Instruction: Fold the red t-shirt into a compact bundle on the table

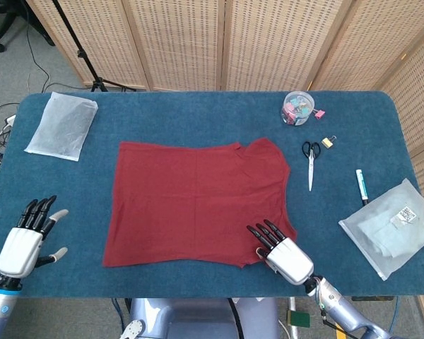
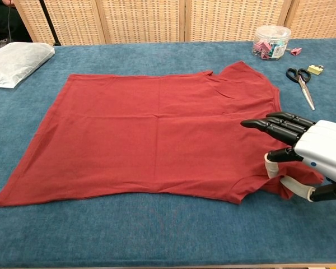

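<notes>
The red t-shirt [image 1: 198, 201] [image 2: 157, 126] lies spread flat in the middle of the blue table [image 1: 198, 113], its neck and sleeves toward the right. My right hand [image 1: 283, 252] [image 2: 302, 151] is at the shirt's near right corner. Its dark fingers [image 2: 274, 124] stretch out over the sleeve while the thumb curls low beside the sleeve's edge, and some cloth is visibly pinched. My left hand [image 1: 28, 239] is at the table's near left edge, fingers spread and holding nothing, well apart from the shirt. The chest view does not show it.
A white bag [image 1: 62, 126] [image 2: 17, 61] lies at the far left. To the right are a jar of clips [image 1: 297, 107] [image 2: 271, 42], scissors [image 1: 311, 159] [image 2: 301, 83], a small yellow binder clip, a marker [image 1: 361, 185] and a clear packet [image 1: 392, 226].
</notes>
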